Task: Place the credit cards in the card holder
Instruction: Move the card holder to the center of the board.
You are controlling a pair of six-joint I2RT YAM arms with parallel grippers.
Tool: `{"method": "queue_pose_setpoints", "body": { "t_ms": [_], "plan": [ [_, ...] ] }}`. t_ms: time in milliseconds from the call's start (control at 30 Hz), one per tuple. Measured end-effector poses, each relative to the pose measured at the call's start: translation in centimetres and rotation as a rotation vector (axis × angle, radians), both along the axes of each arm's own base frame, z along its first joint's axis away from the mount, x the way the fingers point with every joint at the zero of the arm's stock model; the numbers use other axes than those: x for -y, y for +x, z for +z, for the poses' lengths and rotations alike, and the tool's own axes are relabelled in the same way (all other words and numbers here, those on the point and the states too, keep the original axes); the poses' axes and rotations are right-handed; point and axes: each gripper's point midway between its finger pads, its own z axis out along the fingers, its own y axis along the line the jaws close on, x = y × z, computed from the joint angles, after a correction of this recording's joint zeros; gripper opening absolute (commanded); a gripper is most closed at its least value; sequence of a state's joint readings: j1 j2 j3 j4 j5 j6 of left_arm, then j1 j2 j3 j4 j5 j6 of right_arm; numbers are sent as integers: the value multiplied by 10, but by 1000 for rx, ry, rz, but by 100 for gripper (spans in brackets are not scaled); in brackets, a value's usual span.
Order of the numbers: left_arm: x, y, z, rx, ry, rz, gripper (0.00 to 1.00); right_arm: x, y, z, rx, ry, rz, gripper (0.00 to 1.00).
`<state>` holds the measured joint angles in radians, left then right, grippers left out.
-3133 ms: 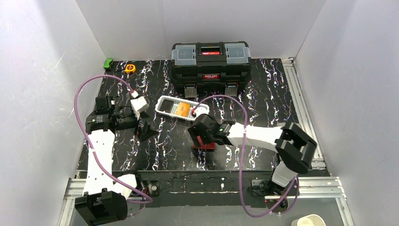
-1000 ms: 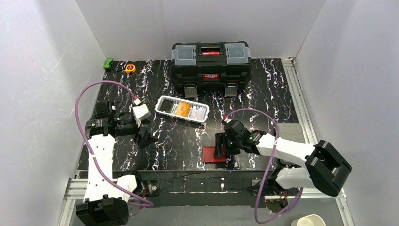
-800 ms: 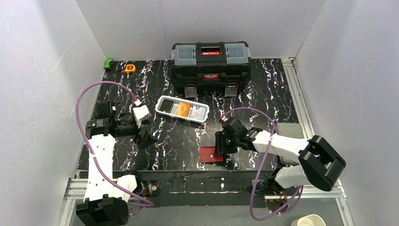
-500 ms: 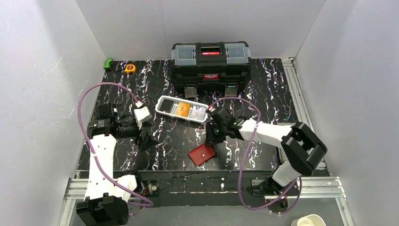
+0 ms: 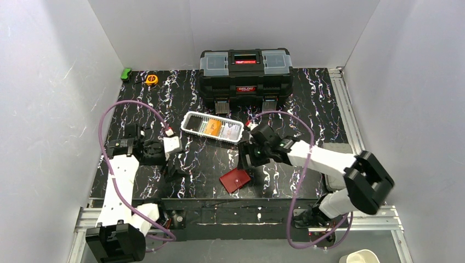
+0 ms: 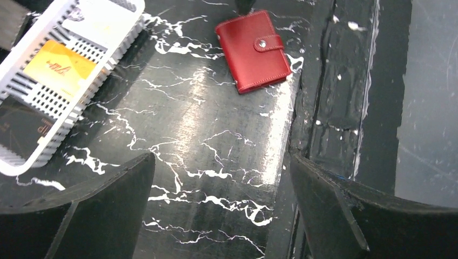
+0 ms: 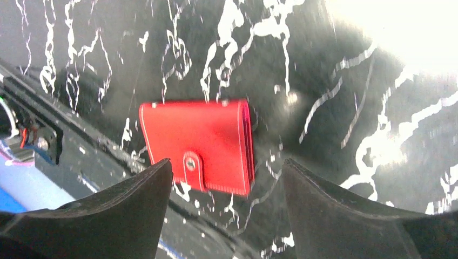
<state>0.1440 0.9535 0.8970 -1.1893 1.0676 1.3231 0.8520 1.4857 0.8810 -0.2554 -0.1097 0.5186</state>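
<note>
STEP: unsnap card holder [image 7: 197, 144] | LEFT JAWS: open, empty | RIGHT JAWS: open, empty, above holder | METHOD: pin body flat on surface [image 6: 205, 162], lift snap tab [image 7: 192, 170].

Left pincer [image 6: 220, 162] and right pincer [image 7: 227, 164] gape (both empty).

Red card holder [image 5: 235, 180], snapped shut, flat near front edge, orange credit card [image 5: 215, 127] inside white basket [image 5: 186, 123]
</note>
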Motion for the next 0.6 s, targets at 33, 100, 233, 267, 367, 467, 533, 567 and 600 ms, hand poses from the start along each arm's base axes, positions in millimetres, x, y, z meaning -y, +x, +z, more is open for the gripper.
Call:
{"method": "queue_pose_setpoints", "body": {
  "t_ms": [33, 100, 233, 267, 367, 467, 533, 567, 600],
  "plan": [
    [2, -2, -3, 11, 7, -23, 96, 7, -6, 2, -4, 0, -5, 78],
    [5, -5, -9, 32, 23, -73, 96, 20, -20, 4, -23, 6, -15, 76],
    [12, -9, -21, 90, 63, -167, 96, 34, -45, -12, -103, 9, -22, 72],
    [15, -10, -22, 100, 69, -188, 96, 37, -51, -19, -129, 6, -23, 71],
    [19, -11, -24, 128, 86, -227, 95, 38, -62, -31, -188, 10, -14, 65],
    [21, -11, -25, 164, 99, -252, 96, 28, -62, -33, -220, 54, 4, 59],
    [21, -11, -29, 191, 106, -262, 97, 22, -58, -32, -234, 92, 8, 53],
    [21, -12, -32, 209, 112, -266, 98, 20, -55, -31, -240, 115, 8, 50],
    [21, -14, -35, 221, 116, -271, 98, 18, -52, -30, -244, 141, 9, 46]
  ]
}}
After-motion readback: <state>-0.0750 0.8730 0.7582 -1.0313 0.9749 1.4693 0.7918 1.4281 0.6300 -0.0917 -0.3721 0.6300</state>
